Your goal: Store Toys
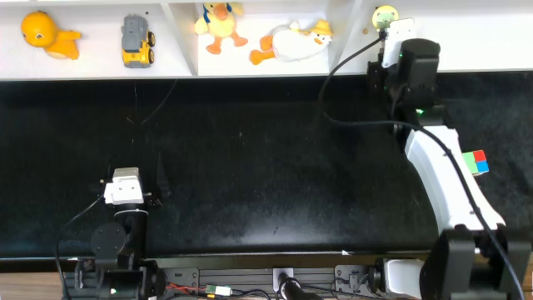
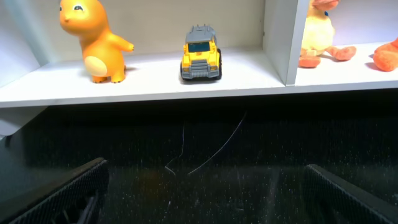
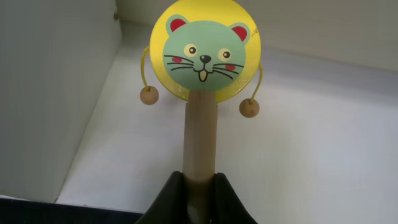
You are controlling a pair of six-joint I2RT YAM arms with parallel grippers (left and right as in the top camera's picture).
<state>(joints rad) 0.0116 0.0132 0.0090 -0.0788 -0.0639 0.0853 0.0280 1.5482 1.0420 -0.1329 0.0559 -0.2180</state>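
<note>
- Right claw (image 3: 199, 198) clamped on rattle drum (image 3: 202, 59) handle, at 1 o'clock, inside shelf (image 3: 323, 143) end compartment.
- Left claw (image 2: 202, 186) spread wide, holding nothing, 9 o'clock.
- Step: placing; next likely lower, release.

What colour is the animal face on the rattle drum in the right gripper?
Pale green face on the yellow rattle drum; clearest in the right wrist view.

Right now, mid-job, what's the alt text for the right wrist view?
The right gripper is shut on the wooden handle of a rattle drum, its yellow disc showing a green animal face, inside a white shelf compartment.
</note>
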